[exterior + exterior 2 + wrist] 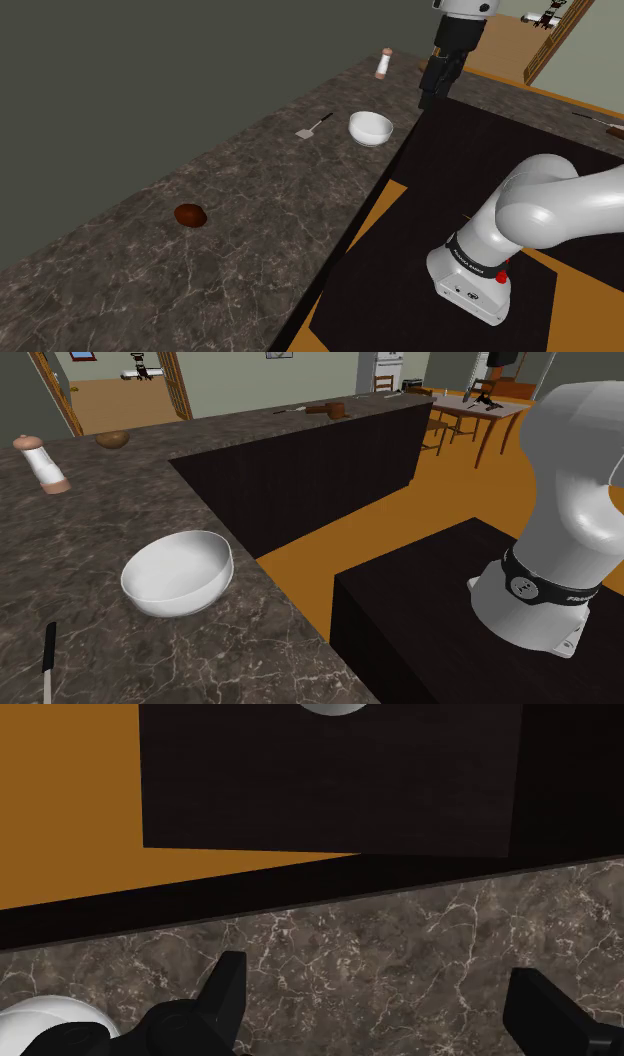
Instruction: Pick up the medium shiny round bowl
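Note:
A white, glossy round bowl (pixel 370 128) stands upright on the dark marbled counter (pixel 250 210), near its edge. It appears large in the second exterior view (pixel 178 572), and its rim peeks in beside one finger in the wrist view (pixel 45 1026). My black gripper (pixel 428 95) hangs above the counter's edge, to the shoulder view's right of the bowl and well clear of it. In the wrist view the gripper (pixel 380 1004) is open, its fingers (pixel 228 989) wide apart over bare counter, with nothing between them.
A slim shaker (pixel 383 63) stands farther along the counter, also seen behind the bowl (pixel 42 465). A flat utensil (pixel 313 126) lies beside the bowl. A brown lump (pixel 190 214) sits toward the near end. The black stand (pixel 420 602) and orange floor (pixel 70 794) lie past the counter's edge.

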### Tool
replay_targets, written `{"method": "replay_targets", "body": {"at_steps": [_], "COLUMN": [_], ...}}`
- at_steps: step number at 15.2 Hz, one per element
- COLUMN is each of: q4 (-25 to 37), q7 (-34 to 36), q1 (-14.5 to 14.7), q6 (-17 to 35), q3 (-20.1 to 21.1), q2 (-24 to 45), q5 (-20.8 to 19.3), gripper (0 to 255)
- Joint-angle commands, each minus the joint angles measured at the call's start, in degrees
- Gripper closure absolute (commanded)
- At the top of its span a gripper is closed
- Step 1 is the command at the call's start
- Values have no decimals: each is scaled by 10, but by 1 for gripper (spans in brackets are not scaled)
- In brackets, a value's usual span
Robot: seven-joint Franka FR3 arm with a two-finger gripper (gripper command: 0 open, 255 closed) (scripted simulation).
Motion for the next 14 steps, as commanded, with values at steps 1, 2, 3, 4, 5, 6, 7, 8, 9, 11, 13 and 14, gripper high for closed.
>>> {"method": "replay_targets", "body": {"at_steps": [1, 2, 3, 4, 5, 6, 7, 8, 9, 11, 13, 14], "q4": [0, -7, -12, -18, -22, -25, -28, -30, -31, -31, -28, -25], "q7": [0, -5, -10, -14, -19, -23, -28, -32, -36, -44, -51, -55], "q1": [0, -3, -5, -8, -11, -14, -16, -19, -22, -27, -32, -34], "q6": [0, 18, 37, 55, 73, 92, 110, 128, 147, 182, 217, 234], "q3": [0, -5, -9, -14, -19, -24, -29, -33, -38, -48, -57, -62], "q2": [0, 11, 24, 37, 50, 65, 80, 96, 112, 147, 184, 203], "q5": [0, -6, -11, -17, -22, -27, -32, -36, -41, -49, -56, -59], "gripper": [0, 0, 0, 0, 0, 0, 0, 0, 0, 0, 0, 0]}}
